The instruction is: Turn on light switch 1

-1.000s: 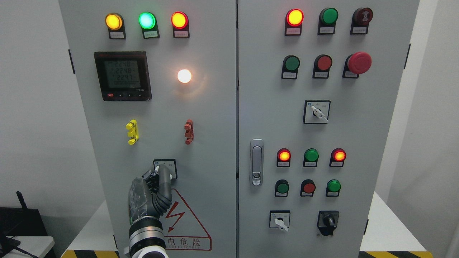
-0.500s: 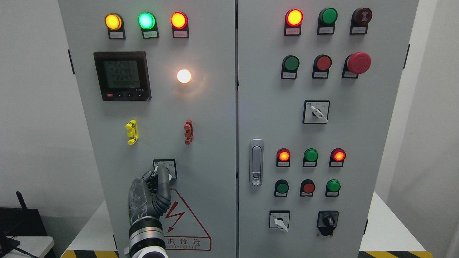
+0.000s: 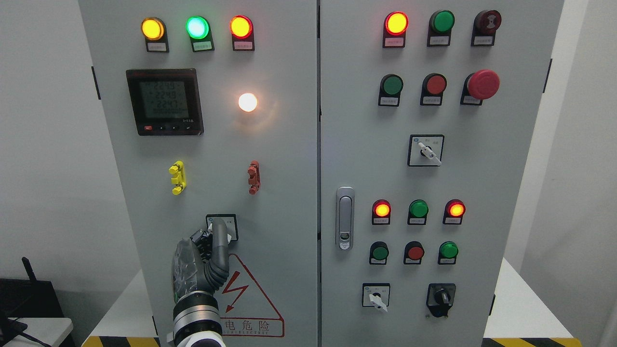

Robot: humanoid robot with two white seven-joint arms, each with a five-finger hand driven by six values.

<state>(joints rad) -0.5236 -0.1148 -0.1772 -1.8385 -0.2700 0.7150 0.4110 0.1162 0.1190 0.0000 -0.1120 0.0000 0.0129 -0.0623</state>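
On the left cabinet door [image 3: 284, 159], a small square rotary switch [image 3: 231, 222] sits low in the middle, above the red warning triangle [image 3: 250, 299]. My left hand [image 3: 214, 236] rises from the bottom edge and covers most of this switch. Its index finger [image 3: 220, 231] stretches up over the knob, and the thumb and other fingers curl in at the knob's left. Only the white tip of the knob [image 3: 234, 237] shows, to the right of the finger. Higher on the same door a round white lamp [image 3: 248, 102] glows. The right arm is out of view.
The left door also carries a digital meter [image 3: 164, 101], three lit lamps along the top, and yellow [image 3: 177, 177] and red [image 3: 254, 177] clips. The right door [image 3: 366, 120] holds a handle [image 3: 344, 218], push buttons, a red mushroom button [image 3: 483, 84] and more rotary switches.
My left hand has crept slightly upward over the switch, the index fingertip now a little higher on its plate. The white lamp glows throughout.
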